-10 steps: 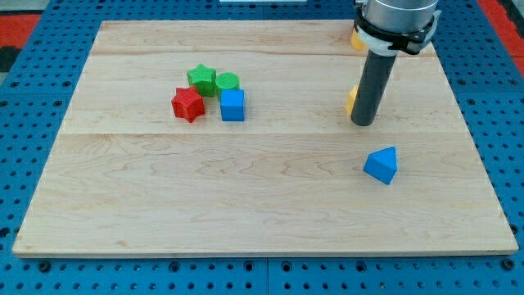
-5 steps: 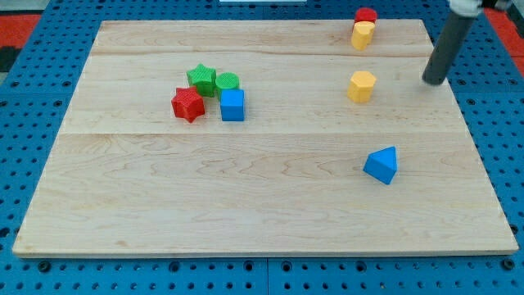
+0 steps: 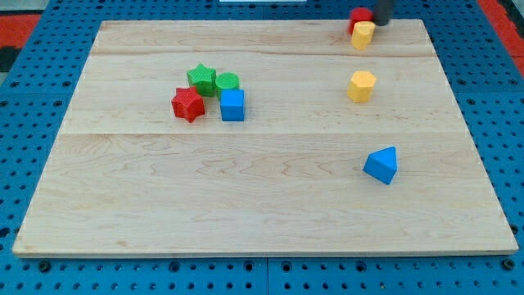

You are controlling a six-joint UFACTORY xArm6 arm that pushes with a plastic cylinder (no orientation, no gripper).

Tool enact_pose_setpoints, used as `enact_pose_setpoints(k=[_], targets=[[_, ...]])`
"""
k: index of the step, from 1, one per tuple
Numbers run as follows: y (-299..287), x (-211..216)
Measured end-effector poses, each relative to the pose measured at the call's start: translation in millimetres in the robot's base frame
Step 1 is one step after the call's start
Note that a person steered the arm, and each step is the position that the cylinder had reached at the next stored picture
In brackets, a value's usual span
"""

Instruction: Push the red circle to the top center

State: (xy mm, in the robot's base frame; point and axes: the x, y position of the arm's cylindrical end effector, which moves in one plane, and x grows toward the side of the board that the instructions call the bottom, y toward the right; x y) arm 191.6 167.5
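The red circle (image 3: 359, 15) sits at the board's top edge, right of centre, touching a yellow block (image 3: 363, 34) just below it. My tip (image 3: 383, 20) is a dark rod end at the view's top, close against the red circle's right side. Only the rod's lowest part shows.
A yellow hexagon (image 3: 361, 85) lies below the top pair. A blue triangle (image 3: 381, 165) sits at the lower right. At the left centre a red star (image 3: 187, 104), a green star (image 3: 201, 79), a green circle (image 3: 227, 81) and a blue cube (image 3: 232, 105) cluster together.
My tip moved from beside the yellow hexagon out to the right, then up and left to the red circle's right side. The red circle has shifted slightly left.
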Motion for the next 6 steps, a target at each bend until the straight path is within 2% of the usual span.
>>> enact_pose_setpoints(k=[1,3,4,5,6], targets=[[-29,0],[-47,4],[-119,10],[-131,11],[-86,40]])
